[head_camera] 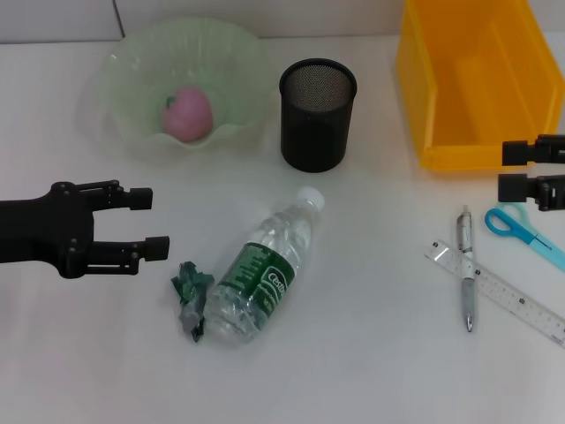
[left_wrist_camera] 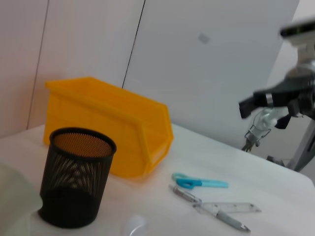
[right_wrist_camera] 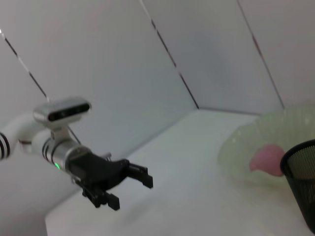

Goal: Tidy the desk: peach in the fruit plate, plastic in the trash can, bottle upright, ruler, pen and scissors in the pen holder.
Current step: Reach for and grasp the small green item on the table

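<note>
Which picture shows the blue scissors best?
The left wrist view: the whole scissors lie in plain sight beside the pen. The head view hides part of them behind the right gripper. The right wrist view misses them.

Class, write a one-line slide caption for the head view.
Peach already plated; open left gripper near fallen bottle and crumpled plastic.

The head view looks steeply down over the desk. Each wrist view sits low, looking level across it toward the opposite arm; all three share the holder.
</note>
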`<state>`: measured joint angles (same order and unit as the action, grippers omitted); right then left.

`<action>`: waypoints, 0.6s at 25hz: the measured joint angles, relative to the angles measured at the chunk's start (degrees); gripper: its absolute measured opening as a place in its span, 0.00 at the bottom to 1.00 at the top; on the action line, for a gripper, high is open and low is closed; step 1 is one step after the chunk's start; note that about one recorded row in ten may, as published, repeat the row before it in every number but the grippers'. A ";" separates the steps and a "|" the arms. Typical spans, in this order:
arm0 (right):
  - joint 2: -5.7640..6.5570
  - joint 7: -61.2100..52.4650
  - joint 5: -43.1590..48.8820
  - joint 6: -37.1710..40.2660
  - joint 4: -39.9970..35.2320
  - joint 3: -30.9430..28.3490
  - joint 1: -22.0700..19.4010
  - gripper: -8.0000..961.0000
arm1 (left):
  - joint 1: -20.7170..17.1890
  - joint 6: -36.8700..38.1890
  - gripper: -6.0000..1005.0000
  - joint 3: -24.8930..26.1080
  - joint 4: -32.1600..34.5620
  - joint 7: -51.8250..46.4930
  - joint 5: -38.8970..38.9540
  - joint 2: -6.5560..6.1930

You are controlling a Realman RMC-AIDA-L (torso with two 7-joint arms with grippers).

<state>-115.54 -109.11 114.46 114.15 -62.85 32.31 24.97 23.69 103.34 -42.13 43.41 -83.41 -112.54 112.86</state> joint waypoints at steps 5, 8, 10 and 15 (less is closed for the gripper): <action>0.02 -9.73 6.81 -0.05 -8.90 7.70 8.14 0.84 | -0.64 -0.03 0.83 0.10 0.11 -0.19 -0.49 -0.66; 0.00 -11.25 9.39 0.45 -8.96 9.24 10.77 0.84 | -0.75 0.13 0.83 0.13 0.28 -0.73 -1.74 -1.18; -0.03 -12.09 10.95 0.89 -9.14 11.47 12.37 0.84 | -0.75 0.20 0.83 0.13 0.31 -1.05 -2.48 -1.32; -0.03 -14.36 12.13 0.61 -9.50 17.83 15.60 0.84 | -0.84 0.45 0.83 0.05 0.36 -1.41 -3.82 -1.42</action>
<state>-115.56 -123.46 126.60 114.76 -72.36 50.14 40.58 22.84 103.79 -42.09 43.77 -84.81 -116.36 111.44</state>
